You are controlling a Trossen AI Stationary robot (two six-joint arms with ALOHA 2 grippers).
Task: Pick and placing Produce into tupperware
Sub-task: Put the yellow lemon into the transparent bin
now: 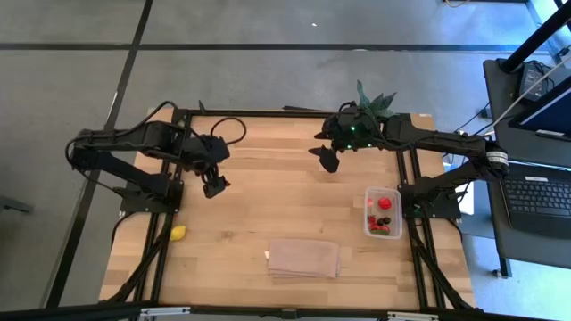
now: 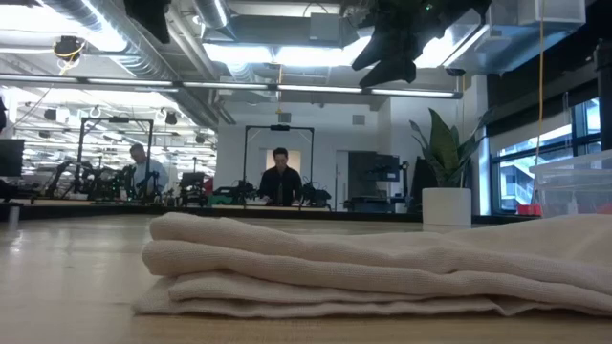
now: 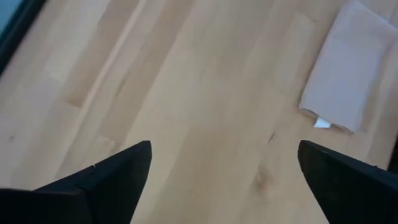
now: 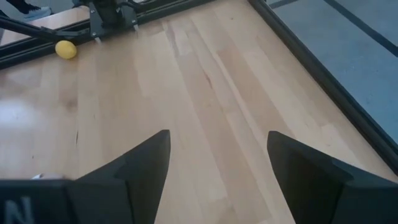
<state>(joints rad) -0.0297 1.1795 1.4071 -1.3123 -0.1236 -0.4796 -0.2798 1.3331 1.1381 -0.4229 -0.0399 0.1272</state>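
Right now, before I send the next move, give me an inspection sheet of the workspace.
Surface: wooden table, bare around both grippers.
Job's things: tupperware by the right edge, holding red and dark pieces; yellow piece by the left frame, outside the tupperware.
Clutter: folded tan cloth at the front; potted plant at the back.
Grippers: left gripper open, empty, above the table; right gripper open, empty, raised.
Cables: black loops on the left arm.
Surroundings: two people behind the table; laptop on the right.
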